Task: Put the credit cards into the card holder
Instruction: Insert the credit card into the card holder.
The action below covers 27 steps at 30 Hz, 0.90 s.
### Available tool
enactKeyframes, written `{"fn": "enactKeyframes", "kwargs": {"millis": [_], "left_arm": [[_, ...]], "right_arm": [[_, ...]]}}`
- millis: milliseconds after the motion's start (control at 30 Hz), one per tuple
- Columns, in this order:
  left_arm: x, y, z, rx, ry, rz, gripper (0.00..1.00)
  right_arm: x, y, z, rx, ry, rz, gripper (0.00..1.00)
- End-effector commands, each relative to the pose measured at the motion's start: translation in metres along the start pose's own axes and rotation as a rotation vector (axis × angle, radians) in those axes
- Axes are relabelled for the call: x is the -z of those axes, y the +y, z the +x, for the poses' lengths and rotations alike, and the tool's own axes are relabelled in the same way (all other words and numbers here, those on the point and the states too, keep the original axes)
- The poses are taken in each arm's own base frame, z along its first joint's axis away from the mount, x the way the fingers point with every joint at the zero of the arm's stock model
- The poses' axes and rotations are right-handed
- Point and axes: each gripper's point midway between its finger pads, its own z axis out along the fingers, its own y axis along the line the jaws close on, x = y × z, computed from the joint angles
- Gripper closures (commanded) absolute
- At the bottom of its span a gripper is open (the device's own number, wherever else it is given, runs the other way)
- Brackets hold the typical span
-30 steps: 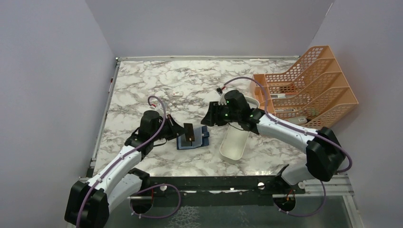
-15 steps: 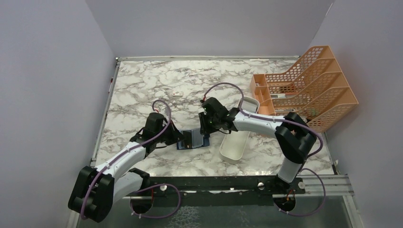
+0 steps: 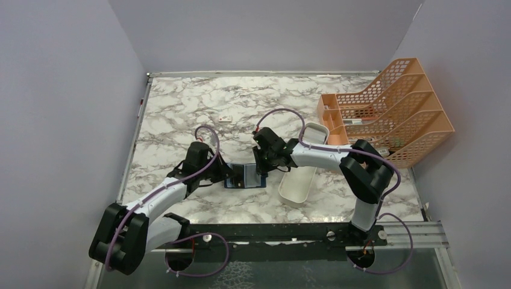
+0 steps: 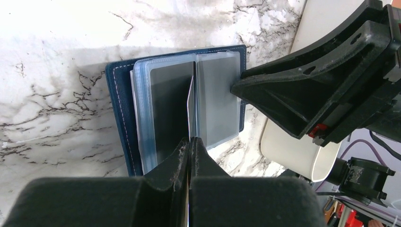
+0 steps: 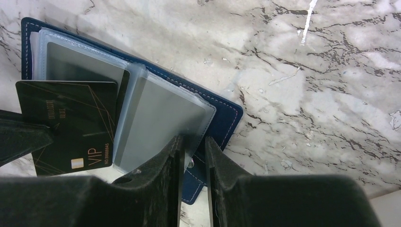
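The left pincer (image 4: 190,156) is clamped on a dark credit card (image 4: 191,109), held edge-on just ahead of its tips over the open card holder (image 4: 118,99) on the marble surface (image 4: 56,56). The right pincer (image 5: 194,156), narrow, straddles a clear sleeve (image 5: 161,123); whether it grips is unclear. It seems best to pin that sleeve steady and slide the card in flat.

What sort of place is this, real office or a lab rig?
Most likely a robot lab cell, not a real office: two arms bolted to a rail at the edge of a marble-print table, plain walls boxing it in, and a staged prop, an orange mesh file rack.
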Motion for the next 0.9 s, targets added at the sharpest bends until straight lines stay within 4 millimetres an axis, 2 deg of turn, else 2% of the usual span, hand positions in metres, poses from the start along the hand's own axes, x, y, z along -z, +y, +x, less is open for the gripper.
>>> {"fn": "enactKeyframes", "kwargs": {"millis": [0,167,333,633,867], "left_arm": [[-0.005,-0.003,-0.011,-0.036,-0.031,0.026,1.0],[-0.005,-0.009,-0.015,-0.022,-0.023,0.037,1.0],[0.002,-0.023,-0.019,-0.004,-0.026,0.073,1.0],[0.002,-0.022,-0.024,0.006,-0.015,0.066,1.0],[-0.008,-0.017,-0.018,0.039,0.006,0.086,1.0]], "right_arm": [[-0.005,-0.011,0.003,0.025,0.007,0.056,0.74],[-0.007,-0.013,0.006,0.033,0.012,0.06,0.75],[-0.008,-0.015,0.007,0.041,0.008,0.065,0.75],[-0.007,-0.011,0.004,0.037,-0.011,0.045,0.75],[-0.006,-0.01,0.002,0.04,-0.016,0.038,0.75]]}}
